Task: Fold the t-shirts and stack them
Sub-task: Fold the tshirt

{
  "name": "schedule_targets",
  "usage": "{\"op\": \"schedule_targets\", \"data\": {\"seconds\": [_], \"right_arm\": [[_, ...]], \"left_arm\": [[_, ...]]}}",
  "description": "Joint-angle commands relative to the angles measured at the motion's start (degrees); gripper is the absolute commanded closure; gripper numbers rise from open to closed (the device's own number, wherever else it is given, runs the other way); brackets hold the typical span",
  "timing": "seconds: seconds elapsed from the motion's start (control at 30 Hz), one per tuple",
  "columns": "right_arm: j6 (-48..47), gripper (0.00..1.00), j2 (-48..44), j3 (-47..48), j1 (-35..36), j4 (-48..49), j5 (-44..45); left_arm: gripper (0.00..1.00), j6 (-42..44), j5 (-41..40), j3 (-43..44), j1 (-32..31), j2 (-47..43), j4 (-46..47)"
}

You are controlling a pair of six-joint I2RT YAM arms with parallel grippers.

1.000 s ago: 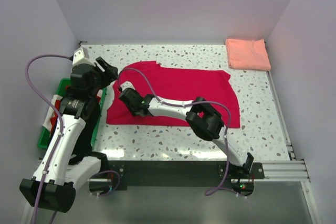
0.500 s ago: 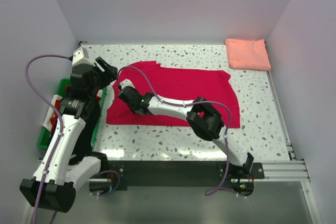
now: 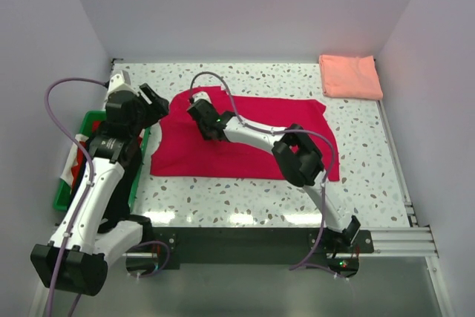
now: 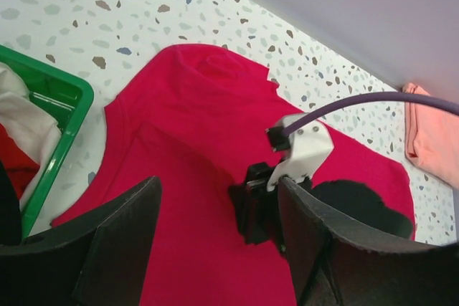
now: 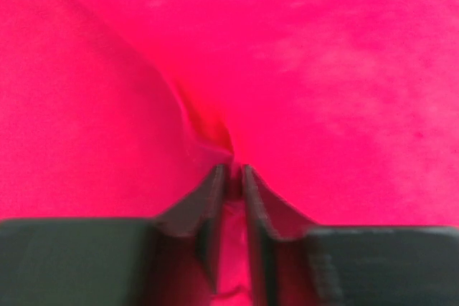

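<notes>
Two shirts: a crimson red t-shirt [image 3: 223, 159] lies spread flat across the middle of the tabletop; a folded salmon pink t-shirt [image 3: 350, 76] sits in the far right corner.
Right gripper [image 5: 234, 171]: down on the crimson shirt's left half, jaws nearly together, pinching a raised ridge of its cloth.
Left gripper [image 4: 219, 191]: fingers wide apart, holding nothing, above the shirt's left edge.
Hidden: the right arm crosses the shirt's middle; the right wrist view is blurred red.
Green plastic crate [image 4: 64, 98]: beside the left edge, largely behind the left arm; white and red cloth inside.
</notes>
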Motion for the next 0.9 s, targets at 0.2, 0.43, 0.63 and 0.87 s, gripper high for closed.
{"op": "schedule_targets", "data": {"seconds": [0.2, 0.43, 0.63, 0.87], "right_arm": [[3.30, 0.57, -9.04, -4.96, -6.98, 2.36, -3.06], [7.09, 0.54, -17.93, -15.51, -17.89, 6.41, -10.09], [7.18, 0.54, -23.90, -21.48, -25.45, 7.73, -14.49], [6.91, 0.54, -26.81, -23.34, -31.51, 8.25, -18.53]], "left_arm": [[0.28, 0.14, 0.31, -1.32, 0.52, 7.88, 6.47], [0.30, -0.21, -4.44, 10.44, 0.69, 28.58, 9.30], [0.35, 5.67, -4.10, 30.03, 0.78, 50.55, 8.25], [0.41, 15.16, 4.77, 50.16, 0.78, 69.22, 7.36]]}}
